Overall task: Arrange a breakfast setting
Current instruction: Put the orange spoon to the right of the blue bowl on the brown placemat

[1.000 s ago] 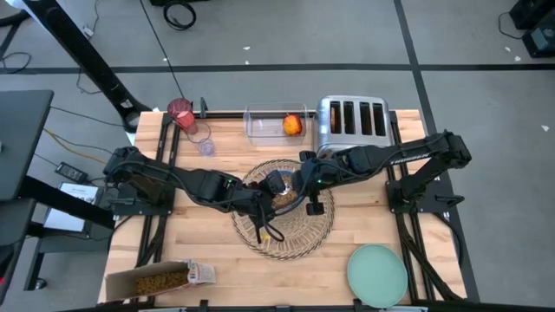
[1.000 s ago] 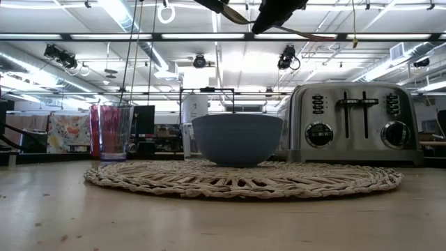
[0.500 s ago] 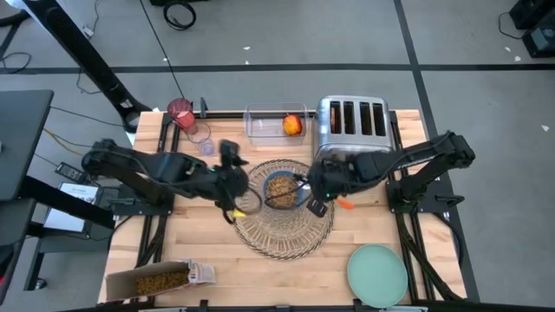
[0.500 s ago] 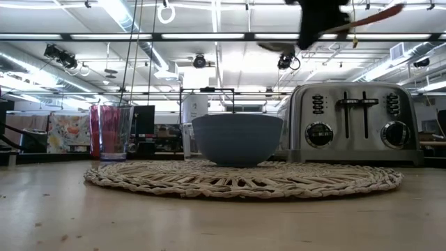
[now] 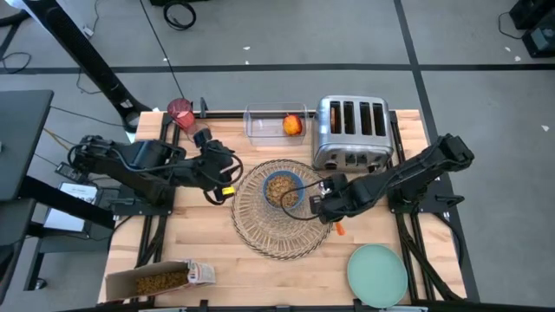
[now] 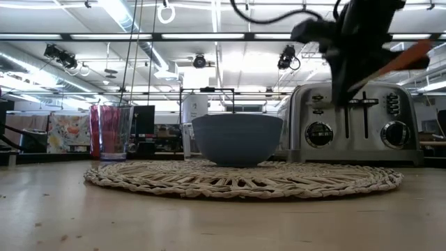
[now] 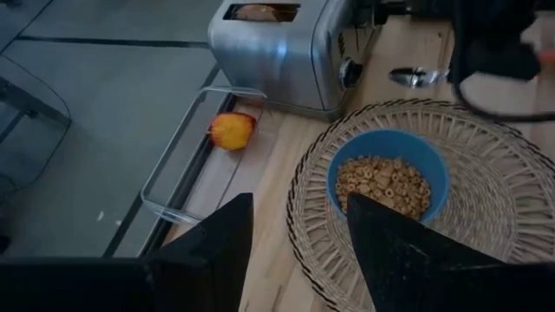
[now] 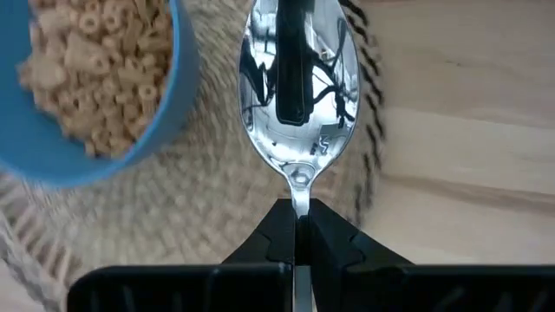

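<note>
A small blue bowl (image 5: 282, 188) of cereal rings stands on the round wicker placemat (image 5: 282, 217) at mid table. My right gripper (image 5: 321, 204) is at the placemat's right edge, shut on the orange-handled spoon (image 5: 338, 229). The spoon's shiny bowl (image 8: 299, 95) hangs over the mat's rim beside the blue bowl (image 8: 95, 78). My left gripper (image 5: 222, 170) is open and empty, left of the placemat. The pale green plate (image 5: 377, 273) lies at the near right. The dark red cup (image 5: 180, 111) stands at the far left. The orange-red fruit (image 5: 293, 125) lies in a clear tray (image 5: 269, 124). My right gripper pinches the spoon's thin metal neck (image 8: 298, 192) just behind its bowl, between its two fingers (image 8: 277, 236). The fingers lie along the spoon. The spoon is lifted clear of the table. In the low view its orange handle (image 6: 410, 56) slants up behind the gripper.
A silver four-slot toaster (image 5: 354, 130) stands at the far right, just behind my right arm. A cardboard cereal box (image 5: 160, 279) lies at the near left. A small clear glass (image 5: 205, 143) stands near the red cup. Bare wood lies between the placemat and the plate.
Both grippers have left the space over the bowl. My left gripper has drawn back toward the table's left and far edges. My right gripper has gone toward the right and near edges and down, carrying the spoon to the placemat's right rim.
</note>
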`<state>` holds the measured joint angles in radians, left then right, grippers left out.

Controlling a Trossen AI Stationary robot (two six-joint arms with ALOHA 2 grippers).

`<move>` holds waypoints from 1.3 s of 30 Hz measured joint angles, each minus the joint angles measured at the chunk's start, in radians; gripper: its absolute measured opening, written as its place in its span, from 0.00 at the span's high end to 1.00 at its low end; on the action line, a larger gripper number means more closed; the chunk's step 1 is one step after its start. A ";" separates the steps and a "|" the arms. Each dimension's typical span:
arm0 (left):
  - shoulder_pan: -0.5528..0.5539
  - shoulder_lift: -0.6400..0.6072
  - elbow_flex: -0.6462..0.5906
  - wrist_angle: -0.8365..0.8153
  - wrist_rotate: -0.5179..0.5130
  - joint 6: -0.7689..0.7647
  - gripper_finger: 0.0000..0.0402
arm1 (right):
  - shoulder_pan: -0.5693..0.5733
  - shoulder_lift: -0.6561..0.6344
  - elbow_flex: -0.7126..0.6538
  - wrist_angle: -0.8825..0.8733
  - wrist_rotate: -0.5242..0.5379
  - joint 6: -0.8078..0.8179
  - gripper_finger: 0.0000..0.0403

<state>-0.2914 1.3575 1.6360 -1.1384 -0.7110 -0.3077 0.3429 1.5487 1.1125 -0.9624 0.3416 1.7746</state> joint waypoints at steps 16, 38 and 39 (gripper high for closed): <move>0.001 0.003 0.000 0.026 -0.003 -0.129 0.52 | -0.052 0.267 -0.016 0.185 0.046 0.090 0.95; 0.001 0.003 -0.001 0.024 0.001 -0.155 0.52 | -0.122 0.314 -0.016 0.206 -0.003 0.107 0.91; 0.001 0.003 -0.001 0.024 0.001 -0.155 0.52 | -0.122 0.314 -0.016 0.206 -0.003 0.103 0.91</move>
<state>-0.2901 1.3605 1.6352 -1.1145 -0.7101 -0.4629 0.2211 1.8629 1.0962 -0.7561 0.3388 1.8775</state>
